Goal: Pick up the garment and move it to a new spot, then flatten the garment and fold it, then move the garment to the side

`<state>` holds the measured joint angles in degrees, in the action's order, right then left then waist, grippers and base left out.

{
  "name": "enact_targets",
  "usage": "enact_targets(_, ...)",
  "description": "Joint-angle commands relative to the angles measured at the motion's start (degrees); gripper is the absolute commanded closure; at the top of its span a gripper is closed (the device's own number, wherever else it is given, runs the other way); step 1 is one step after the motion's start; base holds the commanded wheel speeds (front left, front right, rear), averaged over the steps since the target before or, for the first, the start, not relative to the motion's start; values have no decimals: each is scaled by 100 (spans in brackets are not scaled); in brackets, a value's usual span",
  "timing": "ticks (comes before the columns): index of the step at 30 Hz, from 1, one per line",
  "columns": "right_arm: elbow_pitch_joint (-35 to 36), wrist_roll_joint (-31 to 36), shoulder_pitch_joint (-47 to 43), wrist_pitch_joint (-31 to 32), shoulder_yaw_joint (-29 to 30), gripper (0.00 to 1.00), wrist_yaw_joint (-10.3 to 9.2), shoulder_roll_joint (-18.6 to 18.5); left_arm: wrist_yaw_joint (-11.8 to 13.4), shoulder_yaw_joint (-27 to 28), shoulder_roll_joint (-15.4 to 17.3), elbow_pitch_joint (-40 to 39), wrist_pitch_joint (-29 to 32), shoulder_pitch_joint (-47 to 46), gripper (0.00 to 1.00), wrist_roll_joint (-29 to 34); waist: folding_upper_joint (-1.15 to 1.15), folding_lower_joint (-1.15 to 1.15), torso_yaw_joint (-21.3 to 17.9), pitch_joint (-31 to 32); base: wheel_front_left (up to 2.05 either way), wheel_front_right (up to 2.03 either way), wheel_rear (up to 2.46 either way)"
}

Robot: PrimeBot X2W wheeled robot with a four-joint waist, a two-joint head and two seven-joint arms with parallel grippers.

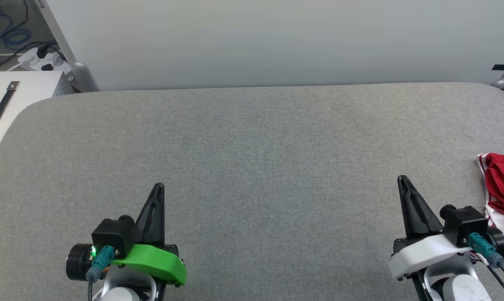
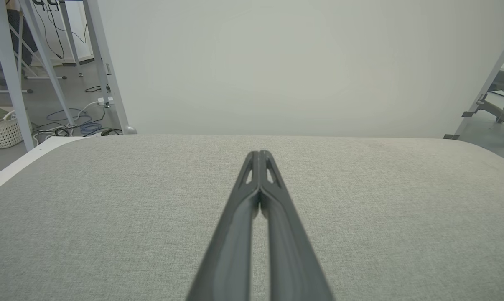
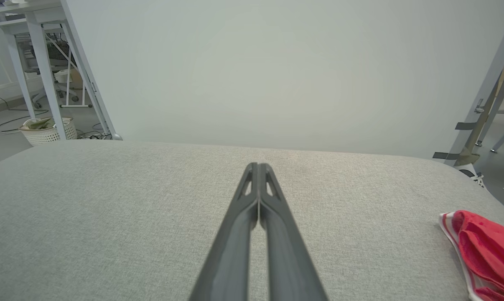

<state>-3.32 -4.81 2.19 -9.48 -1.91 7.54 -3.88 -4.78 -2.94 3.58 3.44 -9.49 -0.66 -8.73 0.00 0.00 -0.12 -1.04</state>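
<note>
Red garment [image 1: 502, 180] lies crumpled just right of the right claw [image 1: 402, 179], which, like the left claw [image 1: 159, 186], is pinched together, empty.

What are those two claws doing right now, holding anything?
Left gripper: closed, holding nothing.
Right gripper: closed, holding nothing; the garment lies apart, to its right.

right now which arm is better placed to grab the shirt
Right. The garment lies bunched at the right edge of the table, close beside the right gripper; the left gripper sits far across it. Both are shut, so the right likely must open first.
</note>
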Motion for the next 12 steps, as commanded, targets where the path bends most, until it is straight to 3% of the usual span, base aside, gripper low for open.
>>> enact_targets(1, 43, 52, -74, 43, 14, 100, -2, 25, 45, 35, -24, -24, 31, 24, 100, 71, 0, 0, 0, 2, 0, 0, 0)
enact_targets(12, 83, 110, -94, 166, 38, 100, -2, 36, 104, 71, -31, -68, 156, 30, 100, 180, 0, 0, 2, 16, 0, 0, 0)
